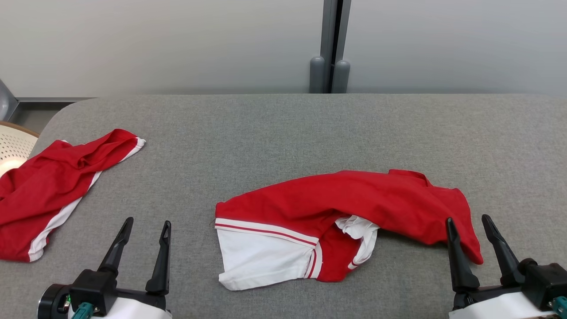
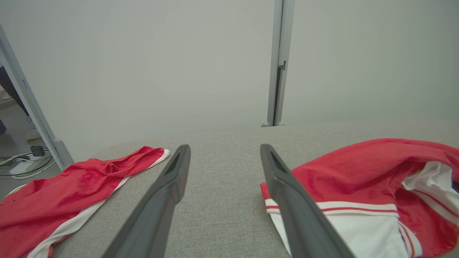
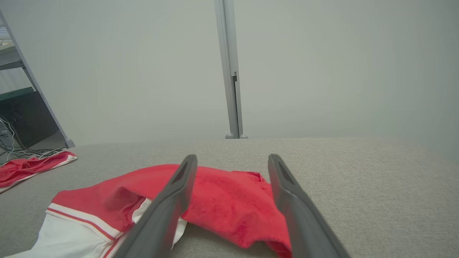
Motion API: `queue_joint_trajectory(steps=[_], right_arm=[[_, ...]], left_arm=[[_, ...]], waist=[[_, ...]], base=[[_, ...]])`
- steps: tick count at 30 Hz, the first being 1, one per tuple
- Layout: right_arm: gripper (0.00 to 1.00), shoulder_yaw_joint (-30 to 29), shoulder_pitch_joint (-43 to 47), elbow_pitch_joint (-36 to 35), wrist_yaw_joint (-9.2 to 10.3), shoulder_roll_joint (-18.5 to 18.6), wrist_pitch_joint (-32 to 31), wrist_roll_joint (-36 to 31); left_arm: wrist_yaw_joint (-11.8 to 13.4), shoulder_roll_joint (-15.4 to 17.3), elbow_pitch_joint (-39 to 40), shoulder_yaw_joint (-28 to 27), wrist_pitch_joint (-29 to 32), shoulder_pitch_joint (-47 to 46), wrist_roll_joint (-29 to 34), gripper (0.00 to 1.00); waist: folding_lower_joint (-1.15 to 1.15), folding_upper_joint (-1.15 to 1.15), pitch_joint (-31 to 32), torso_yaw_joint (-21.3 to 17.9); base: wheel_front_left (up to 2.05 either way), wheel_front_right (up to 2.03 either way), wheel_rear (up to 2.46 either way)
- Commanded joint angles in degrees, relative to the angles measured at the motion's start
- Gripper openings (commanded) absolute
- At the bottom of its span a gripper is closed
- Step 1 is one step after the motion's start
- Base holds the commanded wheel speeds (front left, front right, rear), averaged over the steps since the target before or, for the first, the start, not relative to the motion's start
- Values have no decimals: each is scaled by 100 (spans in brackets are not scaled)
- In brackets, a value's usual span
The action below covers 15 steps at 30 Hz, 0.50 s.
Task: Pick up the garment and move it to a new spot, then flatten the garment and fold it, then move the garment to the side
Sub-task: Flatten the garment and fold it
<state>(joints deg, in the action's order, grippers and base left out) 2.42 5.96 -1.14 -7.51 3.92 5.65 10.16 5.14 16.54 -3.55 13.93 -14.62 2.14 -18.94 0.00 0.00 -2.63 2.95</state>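
Note:
A crumpled red and white garment [image 1: 336,208] lies on the grey table [image 1: 283,133], near its front middle, with a white panel at its lower left and red cloth bunched to the right. It also appears in the left wrist view [image 2: 358,179] and the right wrist view [image 3: 222,200]. My left gripper [image 1: 146,226] stands open at the lower left, apart from the garment, nothing between its fingers [image 2: 172,179]. My right gripper [image 1: 468,220] is open at the lower right, its fingers [image 3: 183,179] just at the garment's right end, holding nothing.
A second red garment with white trim [image 1: 48,186] lies at the table's left edge, partly hanging over it. A pale perforated basket [image 1: 13,146] sits beyond that edge. A grey wall with a vertical post [image 1: 330,44] stands behind the table.

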Motion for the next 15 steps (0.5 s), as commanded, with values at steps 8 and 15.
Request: queue_joint_trajectory(steps=[8, 15], right_arm=[[100, 9, 34, -55, 4, -10, -56, 47], [100, -14, -24, 43, 4, -16, -168, 135]], left_arm=[[41, 23, 77, 59, 62, 28, 20, 100], [53, 24, 121, 110, 78, -85, 16, 100]], waist=[[0, 0, -31, 2], [0, 0, -118, 16]], base=[[0, 0, 0], [0, 0, 0]])
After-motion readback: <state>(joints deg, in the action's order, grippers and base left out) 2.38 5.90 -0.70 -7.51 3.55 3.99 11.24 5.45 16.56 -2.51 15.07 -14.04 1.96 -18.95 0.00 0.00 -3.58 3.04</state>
